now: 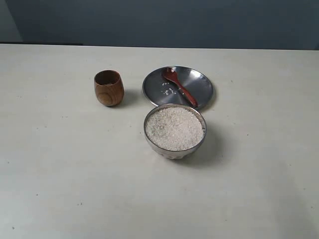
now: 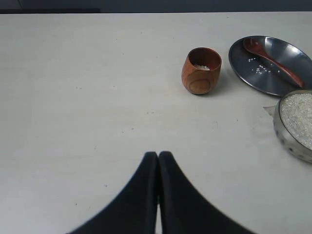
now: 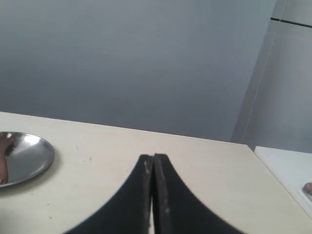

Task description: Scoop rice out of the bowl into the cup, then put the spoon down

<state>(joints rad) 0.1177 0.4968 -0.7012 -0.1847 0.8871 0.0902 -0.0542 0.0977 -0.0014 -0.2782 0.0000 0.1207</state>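
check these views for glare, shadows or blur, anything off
Exterior view: soft shadows right of the cup and bowl, sheen on the plate. Left wrist view: no bright glare band on the plate, left fingers near-black, soft-edged. Right wrist view: plate mirrors light, right fingers dark.

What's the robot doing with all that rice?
Nothing is being held right now. The left hand and the right hand are both shut and empty, away from the things. The spoon lies on the plate with a few loose grains beside it. The bowl is full of rice, and the cup has a little inside. It looks like the scooping may be done.
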